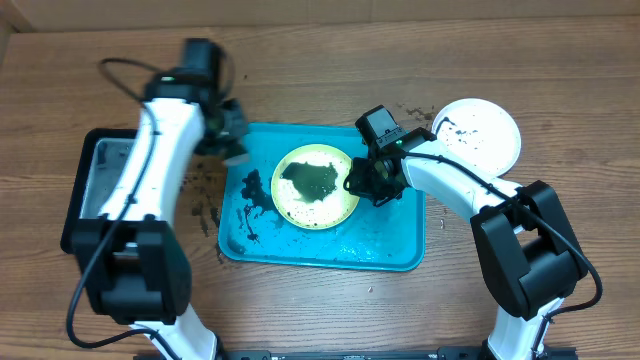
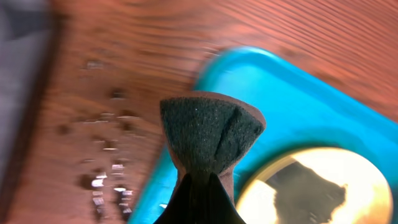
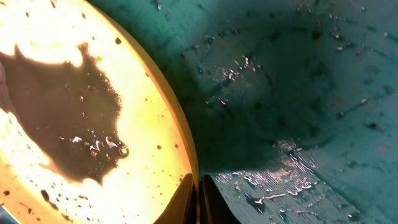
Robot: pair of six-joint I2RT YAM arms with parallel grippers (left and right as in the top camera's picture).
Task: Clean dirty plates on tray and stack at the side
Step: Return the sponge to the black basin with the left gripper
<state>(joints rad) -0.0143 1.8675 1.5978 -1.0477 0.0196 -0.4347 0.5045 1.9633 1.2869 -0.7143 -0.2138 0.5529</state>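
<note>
Beside our right gripper (image 3: 199, 200) the tray (image 3: 298, 93) lies open; closed jaws pinch the yellow-green plate (image 3: 74, 93) at its rim. Our left gripper (image 2: 200, 204) clamps a sponge (image 2: 211, 130).

Wooden table (image 1: 320, 60) has a turquoise tray (image 1: 400, 255) in the middle, a black tray (image 1: 78, 190) on the left and a speckled white plate (image 1: 490, 135) just right of the turquoise one. Dark wet drops are scattered on the wood between the trays.

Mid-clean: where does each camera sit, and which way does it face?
Overhead: fixed above the table, looking down on tray, yellow-green plate and white plate; left arm and right arm show.
Left wrist: on the left arm, looking past the left tool and its sponge at the tray's corner.
Right wrist: low over the tray, facing the plate's rim pinched in the right tool.
Shared: all see that plate and tray.
</note>
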